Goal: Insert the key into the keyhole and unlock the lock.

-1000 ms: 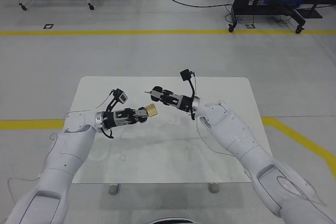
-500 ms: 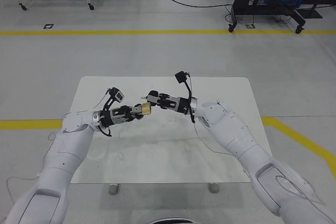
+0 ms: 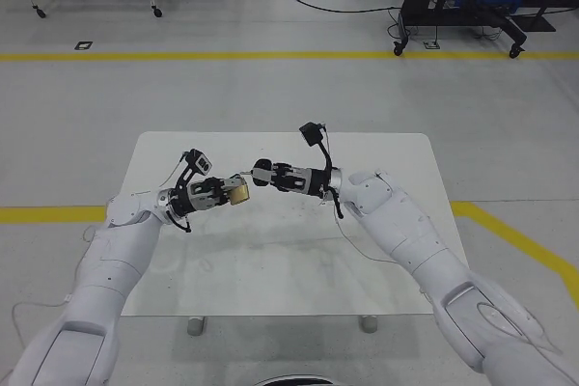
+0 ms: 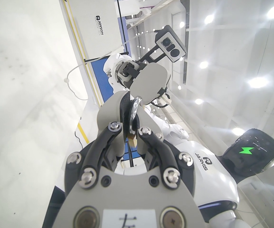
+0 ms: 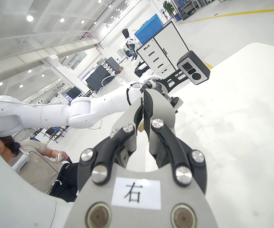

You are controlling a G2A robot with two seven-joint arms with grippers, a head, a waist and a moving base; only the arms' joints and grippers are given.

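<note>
A brass padlock (image 3: 237, 192) hangs above the middle of the white table (image 3: 289, 270), with my left gripper (image 3: 230, 191) shut on it. In the left wrist view its brass body (image 4: 132, 141) and silver shackle (image 4: 136, 104) show between the pinched fingers of the left gripper (image 4: 133, 110). My right gripper (image 3: 258, 175) sits just right of the lock, tip almost against it, shut on the key. In the right wrist view the pads of the right gripper (image 5: 143, 103) are pressed together and hide the key. Whether the key is in the keyhole cannot be seen.
The table top around and under the two grippers is bare. The right arm's wrist camera (image 5: 194, 71) sticks out just beyond my right gripper. Yellow floor lines (image 3: 521, 241) run past the table.
Both grippers have drifted left over the table. The gap between the padlock and the right gripper's tip has narrowed until they nearly touch.
</note>
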